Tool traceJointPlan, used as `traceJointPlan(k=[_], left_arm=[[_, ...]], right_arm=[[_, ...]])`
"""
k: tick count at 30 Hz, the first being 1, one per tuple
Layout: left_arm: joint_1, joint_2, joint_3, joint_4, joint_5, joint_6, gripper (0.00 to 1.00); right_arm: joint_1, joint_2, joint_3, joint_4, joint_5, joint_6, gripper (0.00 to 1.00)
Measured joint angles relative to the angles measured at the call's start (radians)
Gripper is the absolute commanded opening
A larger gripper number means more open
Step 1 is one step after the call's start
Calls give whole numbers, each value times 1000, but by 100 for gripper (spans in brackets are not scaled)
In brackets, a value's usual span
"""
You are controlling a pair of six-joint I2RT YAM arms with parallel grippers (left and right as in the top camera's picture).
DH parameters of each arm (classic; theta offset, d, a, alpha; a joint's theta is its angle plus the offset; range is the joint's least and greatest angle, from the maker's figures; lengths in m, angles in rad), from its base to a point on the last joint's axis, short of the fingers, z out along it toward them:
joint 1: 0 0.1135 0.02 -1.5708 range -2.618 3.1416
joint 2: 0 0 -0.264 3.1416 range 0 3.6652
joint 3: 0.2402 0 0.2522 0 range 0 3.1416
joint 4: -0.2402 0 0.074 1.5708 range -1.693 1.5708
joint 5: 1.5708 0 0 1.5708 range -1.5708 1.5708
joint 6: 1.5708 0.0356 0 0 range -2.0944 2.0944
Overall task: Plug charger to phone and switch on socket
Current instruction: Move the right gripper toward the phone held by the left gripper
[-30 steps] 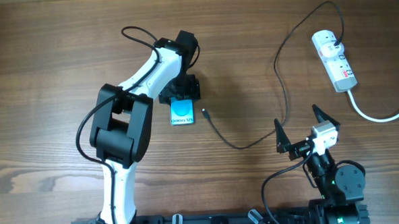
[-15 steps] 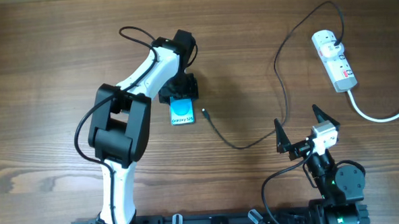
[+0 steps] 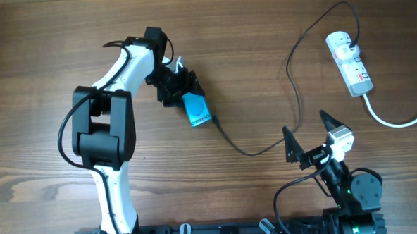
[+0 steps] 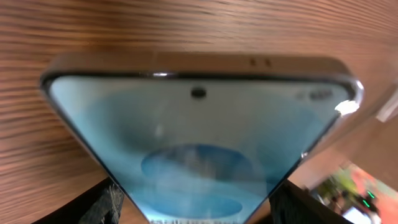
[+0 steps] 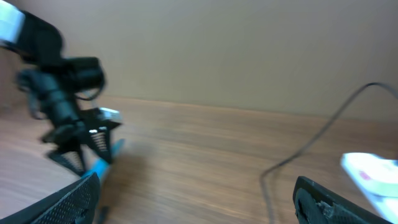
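**Left hand grips the phone, right hand stands spread**

Overhead: the left hand (image 3: 187, 97) pinches the phone (image 3: 197, 109) by its upper end. The phone sits askew with its teal screen facing up. Whether it rests on the bench (image 3: 43, 46) or is raised off it, I cannot tell. The plug tip of the charger (image 3: 252, 152) lies just beside the phone's lower end. Its thin black cable curves across the bench and loops up to the white adapter (image 3: 346, 49) on the socket (image 3: 352, 72) at the far right. A thick white cord (image 3: 399, 123) trails from the socket. The right hand (image 3: 305, 123) is low on the right, spread wide and holding nothing, with the cable passing close by.

Left wrist: the phone fills the view, with the dark fingers (image 4: 102, 202) against its two sides.

Right wrist: the picture is blurred. The hand's own fingers stand far apart in the lower corners. The left arm with the phone is at the left, the cable and socket at the right.
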Motion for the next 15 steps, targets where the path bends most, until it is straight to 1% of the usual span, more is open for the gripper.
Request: traceJointPlan(k=[3, 5, 6, 7, 9, 11, 15], left_arm=[[5, 0, 0, 1, 79, 31, 72], [4, 0, 0, 6, 106, 40, 72], [5, 0, 0, 8, 116, 43, 72], [5, 0, 0, 8, 118, 46, 72], [5, 0, 0, 10, 124, 47, 71], [4, 0, 0, 19, 117, 34, 71], [-10, 0, 0, 66, 21, -46, 71]], right_arm=[[0, 13, 32, -8, -31, 93, 100], [0, 74, 122, -53, -38, 127, 100], [0, 124, 195, -87, -42, 131, 100], [0, 183, 261, -129, -46, 128, 100], [0, 346, 419, -217, -58, 104, 100], [0, 519, 539, -306, -87, 76, 100], [0, 768, 606, -334, -172, 58, 100]])
